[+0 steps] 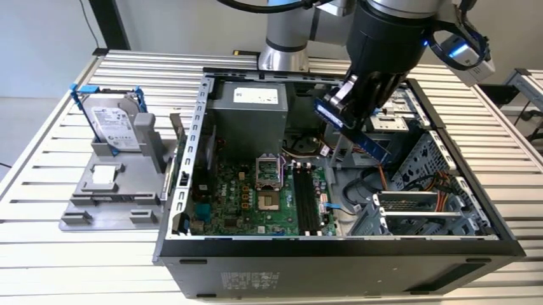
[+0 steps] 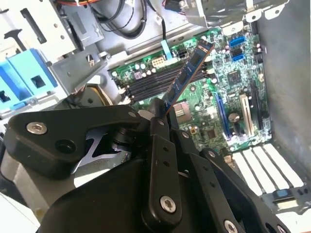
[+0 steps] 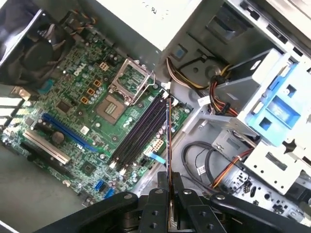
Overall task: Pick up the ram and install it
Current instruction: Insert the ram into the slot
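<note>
Dark, thin and stiff, the ram (image 1: 369, 143) seems light yet fragile. The end effector (image 1: 350, 111) pinches it near the middle, apparently across its flat faces, with the memory slots (image 1: 307, 197) at seven o'clock in the exterior view.

I log: gripper (image 2: 158, 115) matt black; ram (image 2: 187, 75) dark, slightly glossy; motherboard (image 3: 80, 80) glossy green; case (image 1: 201, 108) dull grey sheet metal.

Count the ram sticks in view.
1. The ram is gripped in the hand, tilted above the motherboard. Others could be hidden behind the arm.
</note>
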You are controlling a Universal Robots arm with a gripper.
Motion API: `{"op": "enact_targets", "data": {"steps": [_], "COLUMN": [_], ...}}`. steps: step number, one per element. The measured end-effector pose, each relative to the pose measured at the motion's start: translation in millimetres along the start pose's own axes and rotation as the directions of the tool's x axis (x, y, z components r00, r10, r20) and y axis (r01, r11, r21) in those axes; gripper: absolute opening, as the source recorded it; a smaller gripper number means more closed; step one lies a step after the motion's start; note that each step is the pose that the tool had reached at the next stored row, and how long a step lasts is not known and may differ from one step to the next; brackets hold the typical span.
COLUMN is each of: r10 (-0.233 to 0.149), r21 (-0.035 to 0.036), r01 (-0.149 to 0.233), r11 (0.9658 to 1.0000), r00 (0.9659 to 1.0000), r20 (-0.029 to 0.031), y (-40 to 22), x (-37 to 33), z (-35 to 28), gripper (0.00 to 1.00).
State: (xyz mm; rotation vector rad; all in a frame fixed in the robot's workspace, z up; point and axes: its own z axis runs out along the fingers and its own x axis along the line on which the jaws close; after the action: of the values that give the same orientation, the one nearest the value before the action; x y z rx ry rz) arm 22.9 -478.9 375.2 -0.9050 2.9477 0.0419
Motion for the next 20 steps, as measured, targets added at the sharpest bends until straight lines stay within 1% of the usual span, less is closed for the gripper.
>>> {"op": "enact_targets", "data": {"steps": [2, 5, 7, 10, 13, 15, 18, 20], "r10": [0.032, 0.077, 0.107, 0.153, 0.199, 0.229, 0.274, 0.303], "r21": [0.0019, 0.0048, 0.0067, 0.0096, 0.0124, 0.0142, 0.0169, 0.0187], "r01": [-0.032, -0.077, -0.107, -0.153, -0.199, -0.229, -0.274, -0.303], "r11": [0.9995, 0.9971, 0.9942, 0.9882, 0.9799, 0.9733, 0.9616, 0.9528], "r00": [0.9995, 0.9971, 0.9943, 0.9882, 0.9800, 0.9734, 0.9618, 0.9530], "r20": [0.0003, 0.0009, 0.0014, 0.0022, 0.0031, 0.0038, 0.0049, 0.0057], "y": [0.0, 0.0, 0.0, 0.0, 0.0, 0.0, 0.0, 0.0], "x": [0.0, 0.0, 0.0, 0.0, 0.0, 0.0, 0.0, 0.0], "z": [0.0, 0.0, 0.0, 0.0, 0.0, 0.0, 0.0, 0.0], "gripper": [0.00, 0.00, 0.00, 0.00, 0.00, 0.00, 0.00, 0.00]}}
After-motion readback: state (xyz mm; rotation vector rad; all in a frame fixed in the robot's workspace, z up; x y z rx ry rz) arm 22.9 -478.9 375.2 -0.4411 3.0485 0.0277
